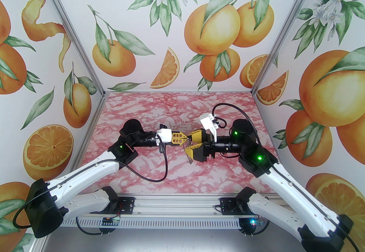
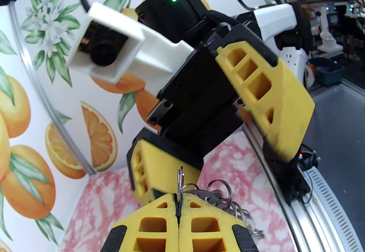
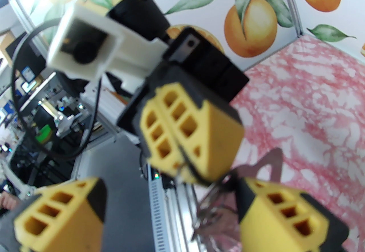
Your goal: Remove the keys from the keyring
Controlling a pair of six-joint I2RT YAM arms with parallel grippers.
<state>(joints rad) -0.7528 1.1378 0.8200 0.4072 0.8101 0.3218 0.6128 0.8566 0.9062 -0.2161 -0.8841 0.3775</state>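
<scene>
Over the middle of the pink marbled table [image 1: 137,168] the two arms meet nose to nose, with their tips held up off the surface. The left gripper [image 2: 178,205] is clenched, its yellow fingers pressed flat together. A thin wire ring [image 2: 180,179] is nipped in the seam and stands on edge out of it. Just right of that seam hangs the rest of the bunch. It includes more small rings and a grey band with a row of little holes, which I take for one edge of the keyring [image 2: 207,198]. I cannot make out its big loop, and the left finger covers part of it. The keys [image 2: 248,218] trail down and away from there, so thin and tangled that I cannot count them. The right gripper [image 1: 190,143] faces the left one with its jaws spread wide, one finger on the far side of the left tip and one on the near side, gripping nothing. From the right wrist the metal is a blurred silvery smear between those fingers, and I cannot tell whether either finger touches it. A dark shape [image 3: 273,162] on the table beyond is too soft to identify. From above, the bunch is a small glint dangling under the fingertips.
</scene>
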